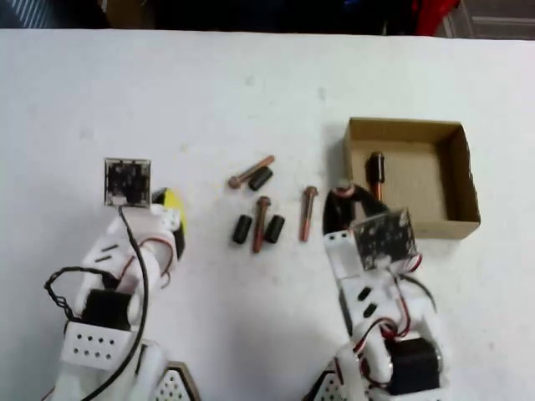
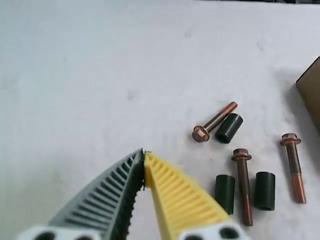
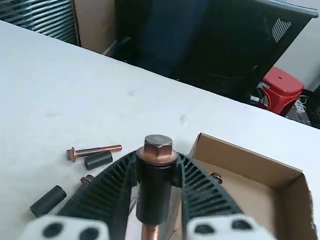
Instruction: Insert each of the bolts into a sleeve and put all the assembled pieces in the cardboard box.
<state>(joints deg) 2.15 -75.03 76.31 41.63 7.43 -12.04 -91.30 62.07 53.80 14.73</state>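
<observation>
My right gripper (image 3: 156, 192) is shut on a black sleeve (image 3: 154, 192) with a copper bolt (image 3: 158, 145) through it, held upright beside the cardboard box (image 1: 451, 180) at its near left corner. One assembled bolt and sleeve (image 1: 375, 171) lies inside the box. On the table between the arms lie three loose bolts (image 1: 251, 171) (image 1: 262, 221) (image 1: 308, 213) and three black sleeves (image 1: 261, 178) (image 1: 242, 228) (image 1: 274, 227). My left gripper (image 2: 144, 154) is shut on nothing; its grey and yellow fingers meet at the tips, left of the parts.
The white table (image 1: 251, 83) stretches bare behind the parts. A dark chair (image 3: 200, 45) and a red object (image 3: 280, 90) stand beyond the table's far edge. The arm bases and cables (image 1: 100, 301) sit at the near edge.
</observation>
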